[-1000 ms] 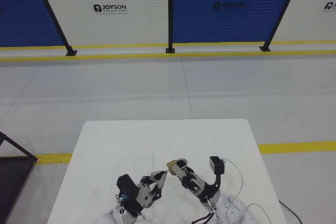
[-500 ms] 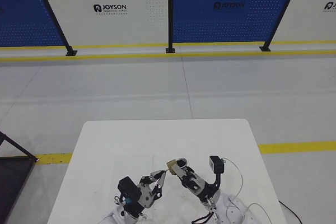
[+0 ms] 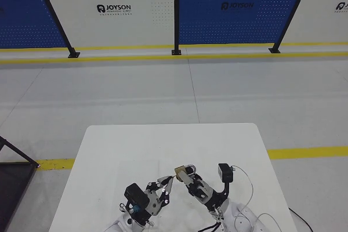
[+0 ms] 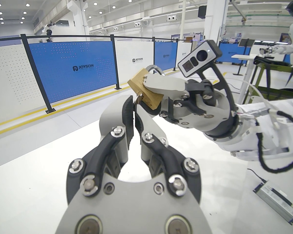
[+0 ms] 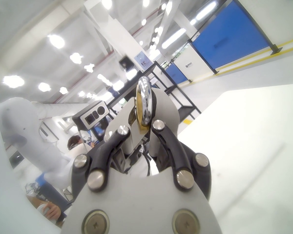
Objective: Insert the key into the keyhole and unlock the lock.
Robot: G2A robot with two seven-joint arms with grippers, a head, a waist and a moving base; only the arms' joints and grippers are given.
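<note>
The left jaws are pressed almost together, their black ribbed pads (image 4: 128, 113) pinching a small dark metal key (image 4: 139, 97) at the very tips, so only a sliver of it shows. Straight ahead of those tips, touching the key, is the underside of a squat brass padlock with a chrome shackle (image 4: 136, 83). The key's long axis runs on from the left jaws into that bottom face. The lock's own length carries on along roughly the same line, body first and shackle at the far end, the whole thing tilted, not upright. From where I stand I can't tell how deep the key sits in the keyhole, only that it is in.

The right jaws come from the opposite side and are clamped across the lock's flat brass faces. In the right wrist view the shackle (image 5: 144, 98) stands edge-on between their grey fingers (image 5: 166, 110). So the left arm has the key, the right arm has the lock, and the two meet tip to tip.

All of it hangs in the air over the near edge of the white bench (image 3: 133, 145), about midway along, with nothing resting on the top. The shackle stands further out of the body than before, so I'd judge the lock opened. What's needed is for the left jaws to open and let go of the key while the right holds firm
</note>
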